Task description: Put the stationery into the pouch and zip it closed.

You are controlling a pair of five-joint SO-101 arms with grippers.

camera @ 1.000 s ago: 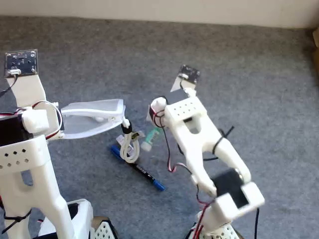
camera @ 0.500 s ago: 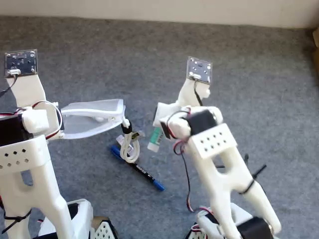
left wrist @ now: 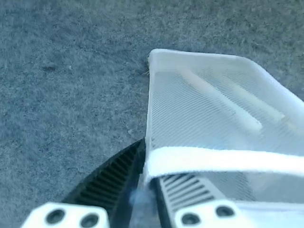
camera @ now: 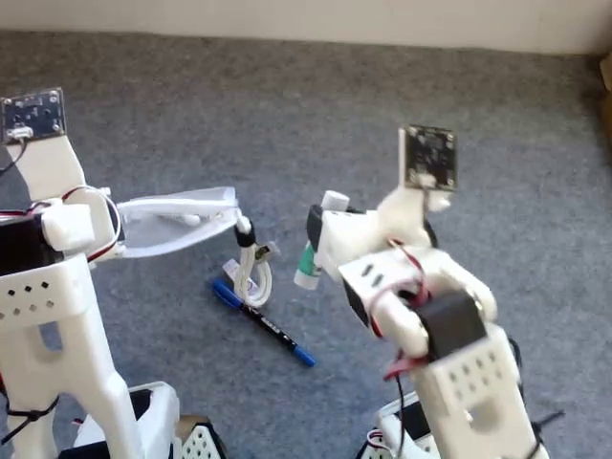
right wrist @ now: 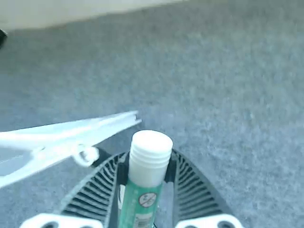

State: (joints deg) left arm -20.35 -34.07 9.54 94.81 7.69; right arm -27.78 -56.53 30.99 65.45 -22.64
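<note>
My left gripper (camera: 122, 237) is shut on one end of the translucent white pouch (camera: 182, 222), holding it off the carpet; its looped white strap (camera: 252, 275) hangs from the far end. In the left wrist view the gripper (left wrist: 149, 166) clamps the pouch (left wrist: 209, 114) by its white edge band, and white sticks show through the mesh. My right gripper (camera: 313, 249) is shut on a green glue stick (camera: 306, 264) with a white cap, just right of the strap. In the right wrist view the glue stick (right wrist: 145, 171) sits between the jaws of the gripper (right wrist: 147, 159), with the pouch (right wrist: 61, 135) close beside it. A blue pen (camera: 264, 324) lies on the carpet below the strap.
Grey carpet (camera: 497, 124) covers the whole floor, bare at the back and to the right. A pale wall (camera: 306, 19) runs along the far edge. Both arm bases stand at the near edge.
My right arm has swung back and risen, carrying the glue stick slightly right and off the carpet. The left arm and pouch shifted only a little.
</note>
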